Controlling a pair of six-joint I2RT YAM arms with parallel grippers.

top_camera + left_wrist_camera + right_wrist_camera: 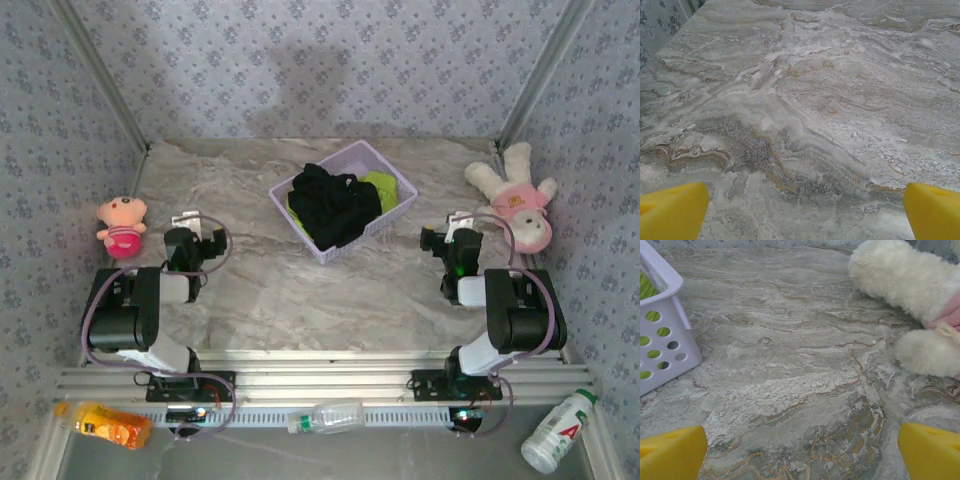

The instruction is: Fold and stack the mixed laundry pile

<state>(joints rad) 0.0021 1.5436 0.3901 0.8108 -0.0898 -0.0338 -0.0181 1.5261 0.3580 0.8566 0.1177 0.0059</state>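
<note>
Laundry pile (335, 208) in basket (368, 234) lies beyond left gripper (805, 210), right gripper (802, 450).

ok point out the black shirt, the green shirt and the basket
black T-shirt (335, 205): top view, middle of the crumpled heap
lime-green T-shirt (382, 188): top view, exposed patch beside the black cloth
lavender basket (675, 310): right wrist view, perforated side wall
</note>
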